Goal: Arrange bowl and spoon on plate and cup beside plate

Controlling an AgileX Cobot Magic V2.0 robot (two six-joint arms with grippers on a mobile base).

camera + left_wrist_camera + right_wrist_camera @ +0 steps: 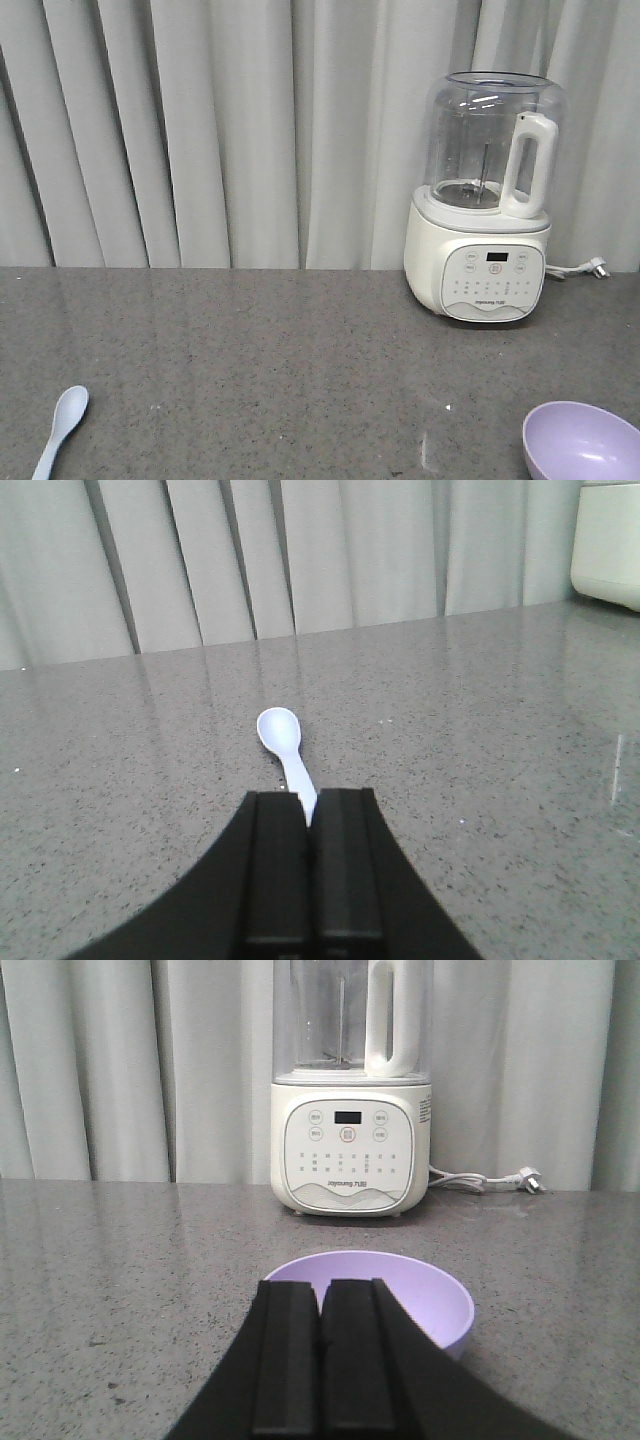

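The white-to-pale-blue spoon lies flat on the grey counter at the front left, scoop pointing away from me. In the left wrist view the spoon lies just beyond my left gripper, whose jaws are shut; the handle's end is hidden behind the fingertips. The lavender bowl sits upright and empty at the front right. My right gripper is shut and hovers in front of the bowl, covering its near rim. The plate and the cup are out of view.
A white blender with a clear jug stands at the back right, its cord and plug trailing to the right. Grey curtains hang behind the speckled counter.
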